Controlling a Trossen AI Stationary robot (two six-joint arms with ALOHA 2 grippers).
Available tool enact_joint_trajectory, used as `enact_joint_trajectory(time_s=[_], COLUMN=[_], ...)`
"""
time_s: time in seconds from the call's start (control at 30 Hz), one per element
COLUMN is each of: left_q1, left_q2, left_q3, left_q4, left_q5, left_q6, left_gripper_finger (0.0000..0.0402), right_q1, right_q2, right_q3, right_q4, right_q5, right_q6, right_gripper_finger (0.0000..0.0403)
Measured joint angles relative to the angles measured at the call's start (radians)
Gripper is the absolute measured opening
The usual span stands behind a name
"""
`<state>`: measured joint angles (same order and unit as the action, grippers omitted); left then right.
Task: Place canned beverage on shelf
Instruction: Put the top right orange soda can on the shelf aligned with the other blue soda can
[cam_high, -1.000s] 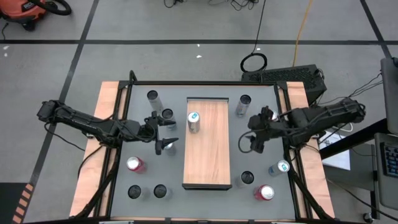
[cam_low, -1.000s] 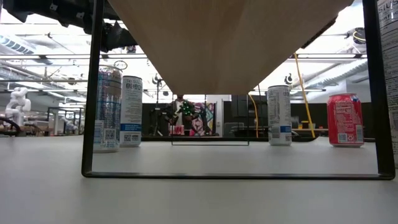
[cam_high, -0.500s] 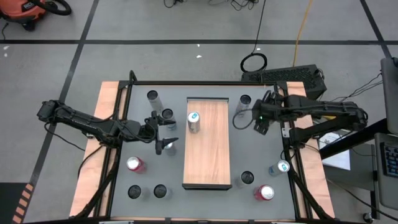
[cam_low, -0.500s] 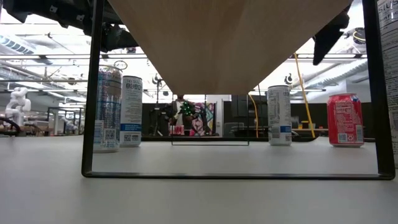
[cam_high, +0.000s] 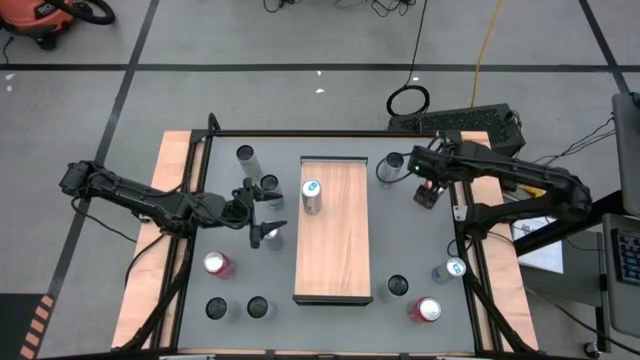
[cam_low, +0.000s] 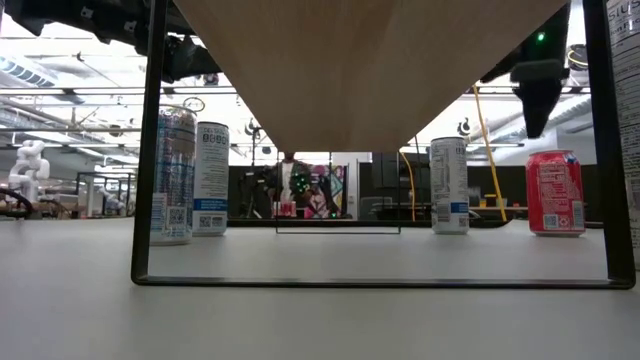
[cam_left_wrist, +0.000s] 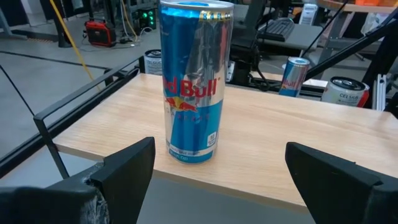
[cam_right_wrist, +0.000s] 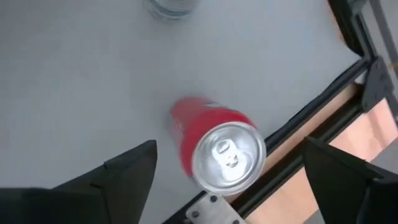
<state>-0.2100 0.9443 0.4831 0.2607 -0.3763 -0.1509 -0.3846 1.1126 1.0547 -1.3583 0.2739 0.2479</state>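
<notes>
We note the right pincer (cam_high: 428, 193) has swung toward the bench's far corner, open and empty; left pincer (cam_high: 258, 212) open beside the shelf (cam_high: 335, 250), unchanged.

High view looks straight down; low view, level under the shelf (cam_high: 333, 230); wrists look close.

Grey tabletop (cam_high: 420, 250) in a dark frame, with pale wood strips (cam_high: 166, 170) down its left and right edges. Out on the floor, an orange shop vacuum (cam_high: 45, 20) sits past the far-left corner. A black cable coil (cam_high: 408, 100) lies beyond the far edge, and a yellow cable (cam_high: 487, 50) trails away from it. A black vented box hugs the far-right corner. White papers (cam_high: 540, 250) lie off the right edge.
</notes>
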Motion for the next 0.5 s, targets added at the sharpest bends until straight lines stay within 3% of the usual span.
enact_joint_trajectory(time_s=[0.5], left_q1=[0.000], left_q2=[0.000], left_q3=[0.000], left_q4=[-0.006], left_q5=[0.000], left_q6=[0.000], left_gripper_finger=[0.0361], right_q1=[-0.179], right_q2=[0.000], right_q3=[-0.145], right_q4=[0.122], right_q5=[-0.078], right_q6=[-0.047], right_gripper_finger=[0.0341])
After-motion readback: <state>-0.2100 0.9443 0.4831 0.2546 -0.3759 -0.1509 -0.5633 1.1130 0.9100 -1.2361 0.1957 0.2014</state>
